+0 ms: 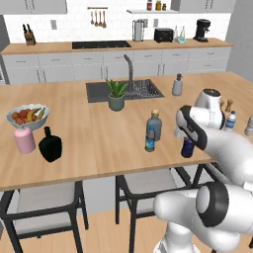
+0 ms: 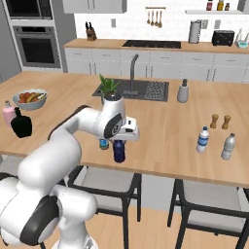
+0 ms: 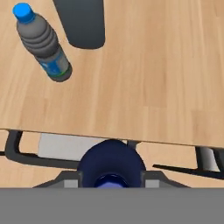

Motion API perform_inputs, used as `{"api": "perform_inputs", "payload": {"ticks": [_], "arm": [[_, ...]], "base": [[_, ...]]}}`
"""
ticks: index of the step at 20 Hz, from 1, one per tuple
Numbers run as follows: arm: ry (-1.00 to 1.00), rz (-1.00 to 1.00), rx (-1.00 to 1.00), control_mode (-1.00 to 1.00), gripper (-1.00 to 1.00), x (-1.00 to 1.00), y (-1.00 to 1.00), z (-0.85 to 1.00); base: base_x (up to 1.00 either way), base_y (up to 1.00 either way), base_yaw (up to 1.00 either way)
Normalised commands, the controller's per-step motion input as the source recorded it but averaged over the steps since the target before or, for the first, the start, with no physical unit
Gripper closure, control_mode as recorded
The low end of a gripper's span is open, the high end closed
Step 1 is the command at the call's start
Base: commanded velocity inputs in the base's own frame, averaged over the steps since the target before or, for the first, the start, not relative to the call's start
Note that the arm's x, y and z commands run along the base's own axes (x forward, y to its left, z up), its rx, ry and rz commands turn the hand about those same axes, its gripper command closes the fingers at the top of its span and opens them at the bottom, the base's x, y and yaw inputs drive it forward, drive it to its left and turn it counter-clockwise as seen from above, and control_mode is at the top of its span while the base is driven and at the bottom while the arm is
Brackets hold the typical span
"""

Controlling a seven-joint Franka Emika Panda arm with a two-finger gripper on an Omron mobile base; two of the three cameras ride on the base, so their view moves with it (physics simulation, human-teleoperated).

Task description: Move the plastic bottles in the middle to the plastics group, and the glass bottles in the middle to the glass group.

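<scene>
My gripper [image 2: 119, 144] is at the counter's front edge, its jaws closed against the sides of the dark navy plastic bottle [image 3: 111, 162] [image 2: 119, 151] [image 1: 187, 148], which is held upright in the air. To its left stands the clear plastic bottle [image 3: 43, 43] [image 1: 150, 139] with blue cap and label. Just behind that is the taller grey-blue glass bottle [image 1: 154, 124] [image 3: 83, 22]. The plastics group, a water bottle [image 2: 203, 140] and a pale clear bottle [image 2: 227, 147], is on the right. The glass group, a pink bottle [image 1: 23, 139] and a black bottle [image 1: 50, 145], is on the left.
Two brown shakers [image 2: 220, 121] stand behind the plastics group. A fruit bowl [image 1: 27, 116] sits behind the pink bottle. A potted plant [image 1: 117, 95], sink [image 1: 123, 90] and soap dispenser [image 1: 177, 85] are further back. Chairs [image 2: 209, 199] stand under the counter's front edge.
</scene>
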Motion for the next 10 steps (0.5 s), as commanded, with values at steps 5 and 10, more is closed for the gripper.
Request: {"api": "perform_inputs", "payload": {"ticks": [5, 10], "arm": [[0.0, -0.01, 0.0, -1.0, 1.0, 0.0, -1.0, 0.26], [0.0, -0.03, 0.0, -1.0, 1.0, 0.0, -1.0, 0.13]], "base": [[0.0, 0.0, 0.0], [0.0, 0.0, 0.0]]}}
